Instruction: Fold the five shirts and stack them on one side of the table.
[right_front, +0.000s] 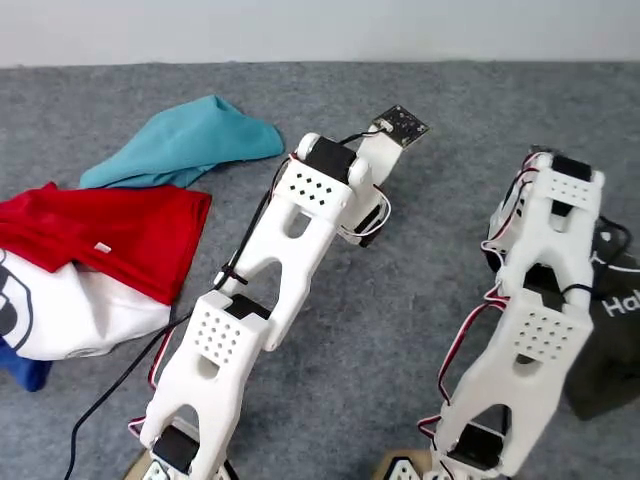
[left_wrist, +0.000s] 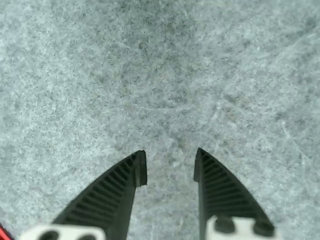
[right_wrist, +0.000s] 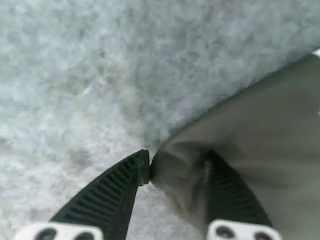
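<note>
Several shirts lie heaped at the table's left: a teal shirt (right_front: 190, 140), a red shirt (right_front: 110, 230), a white shirt (right_front: 70, 310) with a dark print, and a bit of a blue shirt (right_front: 25, 370) under it. A dark shirt (right_front: 610, 350) lies at the right edge, partly under the right arm. My left gripper (left_wrist: 170, 162) hangs open over bare grey carpet near the table's middle, nothing between its fingers. My right gripper (right_wrist: 177, 165) stands open at the edge of the dark shirt (right_wrist: 260, 130), with a bunched corner of the cloth between its fingers.
The grey carpet (right_front: 400, 320) covers the whole table. A pale wall (right_front: 320, 30) runs along the far edge. Black and red cables trail along both arms.
</note>
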